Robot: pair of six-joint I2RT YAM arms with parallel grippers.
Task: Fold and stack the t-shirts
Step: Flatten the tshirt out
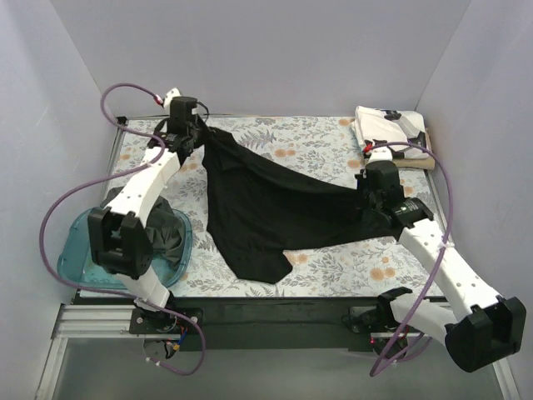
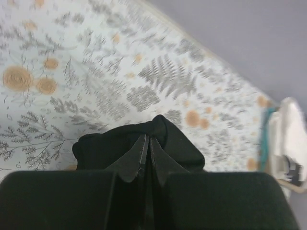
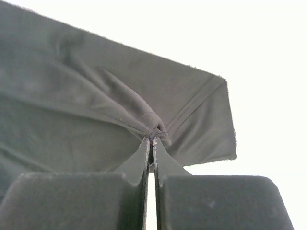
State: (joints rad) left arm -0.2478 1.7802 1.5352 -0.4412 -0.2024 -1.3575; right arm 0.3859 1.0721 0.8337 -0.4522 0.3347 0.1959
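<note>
The plain black t-shirt (image 1: 258,204) hangs stretched between my two grippers above the floral table, its lower part drooping to the front. My left gripper (image 1: 193,133) at the far left is shut on one corner of it; in the left wrist view the black cloth (image 2: 165,139) bunches round the closed fingers (image 2: 136,158). My right gripper (image 1: 366,204) at the right is shut on the other end; the right wrist view shows the cloth (image 3: 96,110) pinched at the tips (image 3: 151,140). A folded white t-shirt with black print (image 1: 390,127) lies on a tan one (image 1: 412,162) at the far right corner. A dark grey-green shirt (image 1: 166,233) lies in the tub.
A translucent blue plastic tub (image 1: 75,250) stands at the near left beside the left arm. The floral table cover (image 1: 316,142) ends at grey walls at the back and sides. A black rail (image 1: 275,312) runs along the near edge.
</note>
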